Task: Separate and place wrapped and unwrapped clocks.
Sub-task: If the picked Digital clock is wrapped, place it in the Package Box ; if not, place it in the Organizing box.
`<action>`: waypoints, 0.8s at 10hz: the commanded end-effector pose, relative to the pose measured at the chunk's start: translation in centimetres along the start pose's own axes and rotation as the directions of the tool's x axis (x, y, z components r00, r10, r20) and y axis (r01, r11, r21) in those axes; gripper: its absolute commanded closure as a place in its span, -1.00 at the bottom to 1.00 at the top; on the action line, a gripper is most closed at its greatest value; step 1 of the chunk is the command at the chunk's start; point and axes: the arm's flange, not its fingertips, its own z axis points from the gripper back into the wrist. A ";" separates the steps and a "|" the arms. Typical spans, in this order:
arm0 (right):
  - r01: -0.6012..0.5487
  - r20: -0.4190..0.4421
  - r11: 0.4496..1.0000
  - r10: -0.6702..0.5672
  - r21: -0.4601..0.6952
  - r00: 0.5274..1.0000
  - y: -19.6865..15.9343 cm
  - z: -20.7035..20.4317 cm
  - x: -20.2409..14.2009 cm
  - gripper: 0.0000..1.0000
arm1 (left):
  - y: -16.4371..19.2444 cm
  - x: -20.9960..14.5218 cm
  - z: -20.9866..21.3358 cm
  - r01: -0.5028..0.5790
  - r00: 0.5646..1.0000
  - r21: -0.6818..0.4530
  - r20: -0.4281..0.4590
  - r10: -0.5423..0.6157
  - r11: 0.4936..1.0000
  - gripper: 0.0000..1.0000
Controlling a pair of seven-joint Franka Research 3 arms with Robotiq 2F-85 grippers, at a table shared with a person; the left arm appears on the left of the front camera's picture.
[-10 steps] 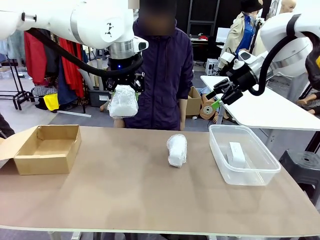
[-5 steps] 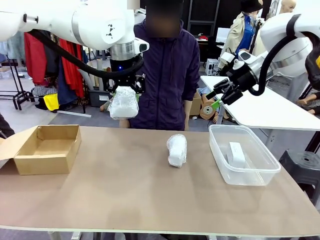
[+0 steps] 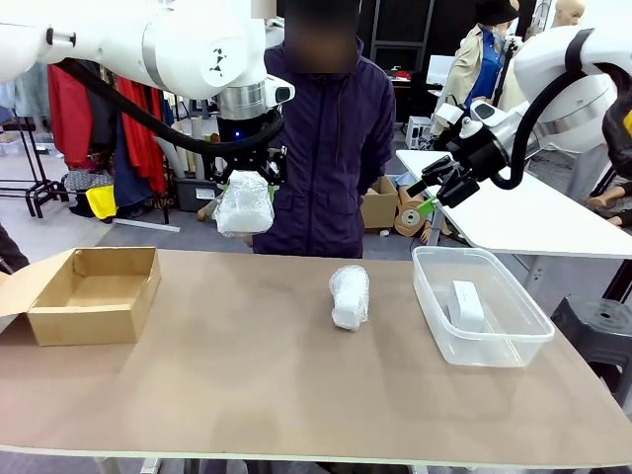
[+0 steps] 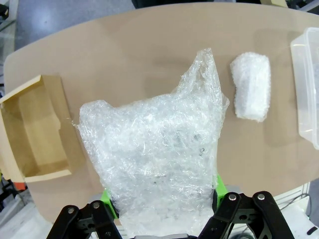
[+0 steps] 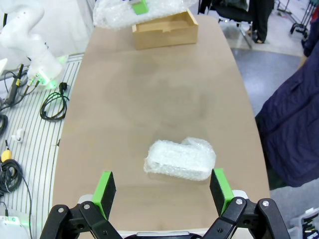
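Front view: left gripper point(image 3: 244, 190) clamped on a wrapped bundle point(image 3: 244, 207), aloft over the far edge of the table point(image 3: 247, 395); second bundle point(image 3: 349, 295) lies mid-table; bare block point(image 3: 466, 304) sits in the clear tub point(image 3: 431, 296); right gripper point(image 3: 434, 194) raised, jaws wide, empty. Left wrist view: green pads point(image 4: 220, 188) pinch the wrapped bundle. Right wrist view: open jaws above the second bundle.

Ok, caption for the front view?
Left gripper holds a wrapped clock above the table; right gripper open, aloft.
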 end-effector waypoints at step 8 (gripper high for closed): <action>-0.003 -0.005 1.000 0.003 -0.002 1.000 0.2 0.1 0.2 -1.00 | 6.9 -2.5 1.0 -0.062 0.998 0.109 0.002 0.063 0.992 1.00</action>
